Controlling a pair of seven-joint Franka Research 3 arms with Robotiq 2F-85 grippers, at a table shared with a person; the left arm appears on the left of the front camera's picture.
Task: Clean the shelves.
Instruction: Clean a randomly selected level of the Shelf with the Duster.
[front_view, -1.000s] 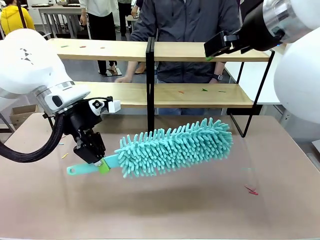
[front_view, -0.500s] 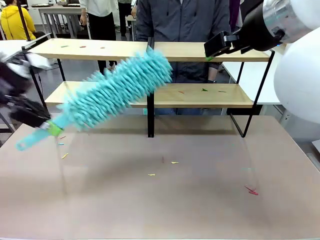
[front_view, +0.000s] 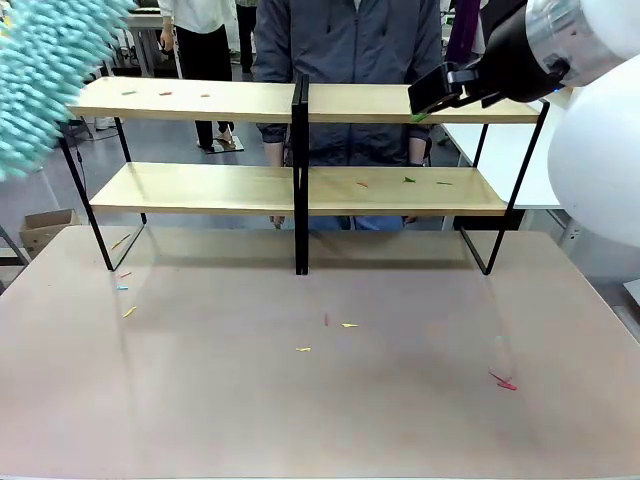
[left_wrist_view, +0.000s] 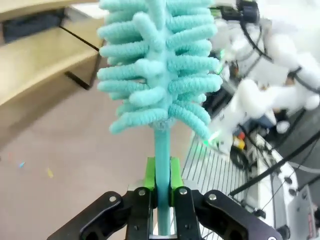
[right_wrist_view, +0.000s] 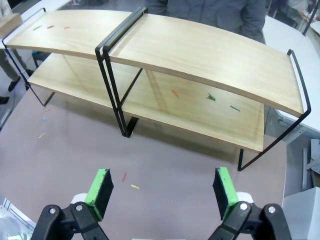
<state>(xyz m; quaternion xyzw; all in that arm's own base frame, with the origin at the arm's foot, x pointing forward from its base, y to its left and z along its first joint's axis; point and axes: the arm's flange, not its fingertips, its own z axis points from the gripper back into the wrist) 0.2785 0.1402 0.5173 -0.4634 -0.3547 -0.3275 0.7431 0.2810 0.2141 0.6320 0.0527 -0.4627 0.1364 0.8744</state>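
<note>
Left claw (left_wrist_view: 160, 187) is clamped tight on the thin, flat teal handle of a duster (left_wrist_view: 160, 75), with a green pad (left_wrist_view: 149, 172) pressed to each side of the handle. The head above is a thick brush of soft, wormlike chenille strands. From the front, that fluffy head shows blurred in the upper left corner, high by the left end of the shelves (front_view: 220, 188); whether it touches them cannot be told.

Right claw (right_wrist_view: 162, 192) hangs with its jaws spread wide and nothing between them, raised on the near side of the shelves' right half.

The shelves stand at the far side of the surface (front_view: 300, 430). They are two long, pale wooden boards in a thin black wire frame, with a black upright at the middle. A few small coloured scraps (front_view: 165, 94) lie on the left half of the top board. The right half of the lower board carries orange and green bits (front_view: 408, 180). Tiny specks (front_view: 345, 325) are scattered over the smooth brownish surface in front. A person in a grey jacket (front_view: 350, 60) stands just behind the shelves.
</note>
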